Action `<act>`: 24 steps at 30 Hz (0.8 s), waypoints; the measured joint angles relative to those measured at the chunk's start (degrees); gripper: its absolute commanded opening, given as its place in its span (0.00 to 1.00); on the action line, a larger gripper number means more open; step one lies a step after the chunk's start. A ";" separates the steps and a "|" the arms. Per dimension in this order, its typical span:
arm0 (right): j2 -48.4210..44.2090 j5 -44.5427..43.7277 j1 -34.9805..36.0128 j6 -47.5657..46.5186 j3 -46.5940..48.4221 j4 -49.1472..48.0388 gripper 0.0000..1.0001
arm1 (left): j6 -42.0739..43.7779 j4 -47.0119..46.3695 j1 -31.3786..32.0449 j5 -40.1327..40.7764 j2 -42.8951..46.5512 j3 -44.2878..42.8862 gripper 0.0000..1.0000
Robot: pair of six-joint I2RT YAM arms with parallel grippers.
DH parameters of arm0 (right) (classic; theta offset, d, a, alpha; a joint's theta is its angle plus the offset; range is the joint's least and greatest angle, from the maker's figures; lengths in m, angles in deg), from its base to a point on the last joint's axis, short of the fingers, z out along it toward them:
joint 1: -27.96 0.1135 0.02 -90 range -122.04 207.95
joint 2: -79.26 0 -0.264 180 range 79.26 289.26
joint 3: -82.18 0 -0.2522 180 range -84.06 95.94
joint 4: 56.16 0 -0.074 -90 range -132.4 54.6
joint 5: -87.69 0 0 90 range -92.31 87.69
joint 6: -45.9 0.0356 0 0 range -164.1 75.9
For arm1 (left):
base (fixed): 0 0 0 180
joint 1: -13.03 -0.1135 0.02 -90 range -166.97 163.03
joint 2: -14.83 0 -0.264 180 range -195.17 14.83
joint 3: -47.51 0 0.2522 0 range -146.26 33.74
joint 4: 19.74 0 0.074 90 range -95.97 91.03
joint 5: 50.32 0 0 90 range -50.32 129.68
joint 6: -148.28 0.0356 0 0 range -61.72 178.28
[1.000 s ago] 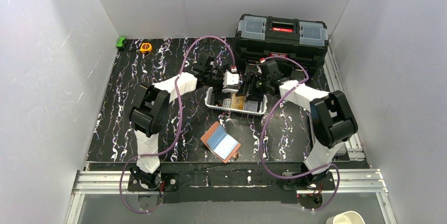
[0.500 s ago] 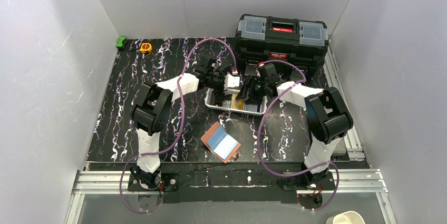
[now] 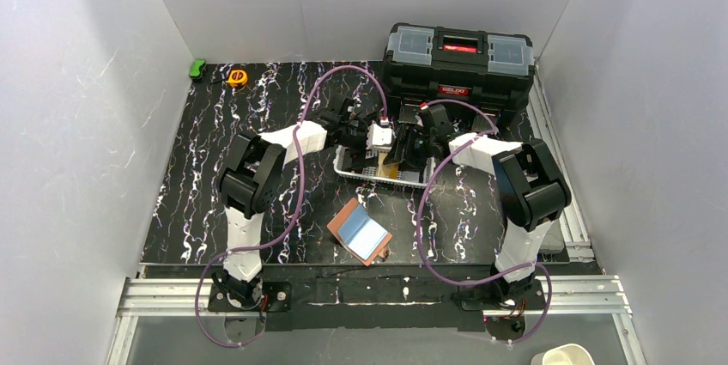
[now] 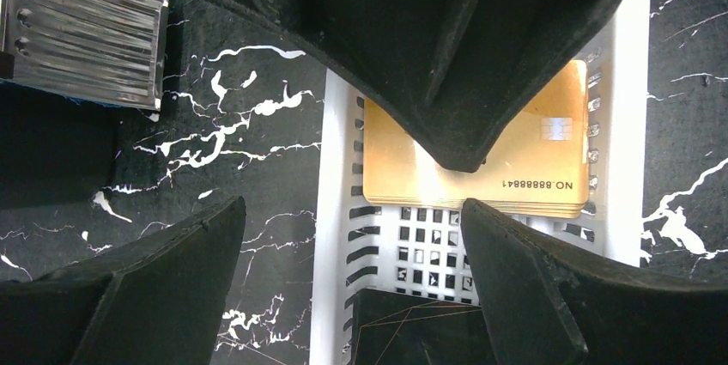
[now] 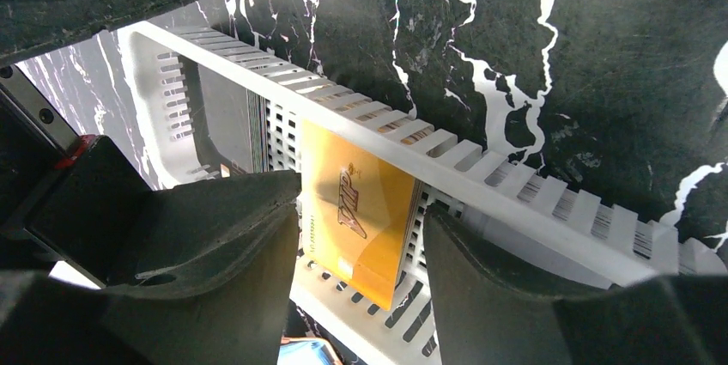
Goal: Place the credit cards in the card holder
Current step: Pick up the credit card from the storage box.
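Near the arm bases, card holder (image 3: 359, 234) lies open, no card on it; cards (image 5: 225, 120) sit in basket (image 5: 446, 167); right gripper (image 5: 362, 202) half-open astride orange card (image 5: 348, 189), unclamped; left gripper (image 4: 350, 215) wide, empty.

**Twin black-and-white arms, purple cables**

Left arm (image 3: 249, 185) and right arm (image 3: 528, 189) look alike: white links between bulky, rounded black joints; black bases (image 3: 233, 289) sit at 7 and 5 o'clock of the top view; a purple cable (image 3: 296, 202) runs in loose loops from base to wrist on each; the fingers (image 4: 146, 296) are matte black, thick and wedge-shaped, with moulded ridges.
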 measured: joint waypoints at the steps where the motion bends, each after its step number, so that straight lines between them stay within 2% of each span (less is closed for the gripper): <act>1: 0.02 0.00 0.00 0.00 0.00 -0.02 0.61 | 0.00 -0.09 0.00 0.02 0.00 0.00 0.95; 24: 0.02 1.31 0.02 0.11 0.00 -1.36 0.58 | 0.02 2.05 0.74 -1.03 -0.07 -1.95 0.95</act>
